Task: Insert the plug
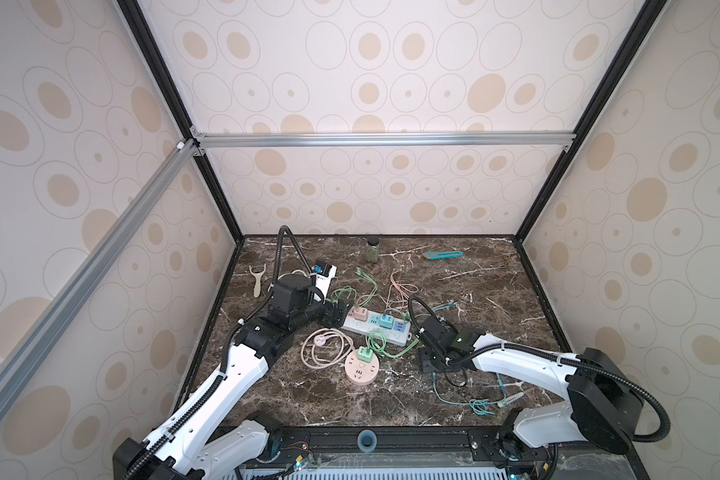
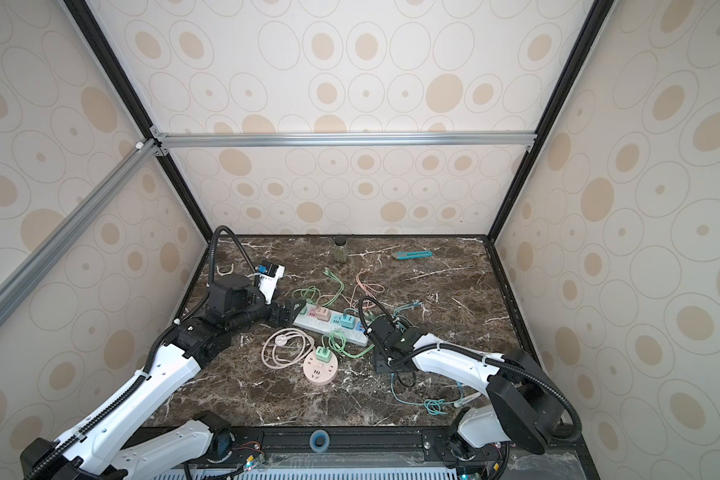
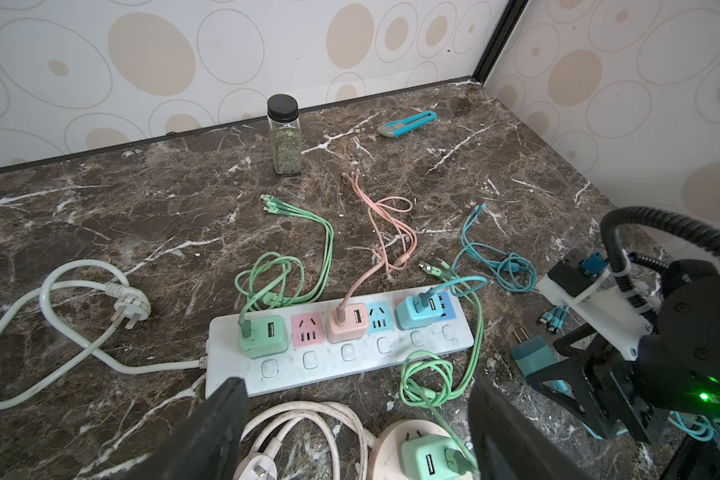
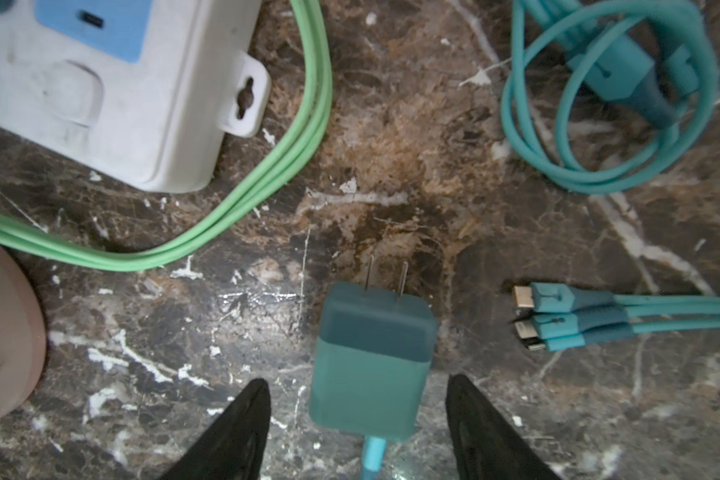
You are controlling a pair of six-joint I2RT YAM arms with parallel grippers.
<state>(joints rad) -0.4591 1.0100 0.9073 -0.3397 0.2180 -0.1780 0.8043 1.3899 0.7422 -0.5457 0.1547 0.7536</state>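
**Operator:** Where does the right tool stand?

**Spotter:** Your right tool (image 4: pixel 357 380) is spread wide, low over the bench (image 4: pixel 391 187), and holds nothing. The plug (image 4: pixel 373 361) lies flat between its fingers (image 4: pixel 242 424) with a gap on each side. Its prongs (image 4: pixel 385 278) point straight ahead of the tool, and its cord (image 4: pixel 373 455) runs back underneath.

**Operator:** What can go wrong when I close?

**Spotter:** The plug sits nearer one finger than the other. That finger will likely touch first and skid or twist the plug on the smooth bench. You'd then hold it crooked, and the prongs wouldn't line up. The fingers also reach only the rear half of the body, so a shallow pinch could let it swing against the pull of the cord.

**Operator:** And on the way to the power strip (image 4: pixel 100 104)?

**Spotter:** It's ahead of the tool and off to one side, with a green cable (image 4: pixel 267 178) lying between. If you carry the plug low, you could snag that cable or drag the cable ends (image 4: pixel 558 320) lying beside the tool. The strip looks light, so pushing in at a slant may shove it along.

**Operator:** Left tool?

**Spotter:** Your left tool (image 3: pixel 356 386) is wide and empty too, with the strip just ahead of it. I can't tell whether a finger touches it, so don't count on it being braced. Free sockets (image 3: pixel 307 330) show between the chargers (image 3: pixel 262 336).
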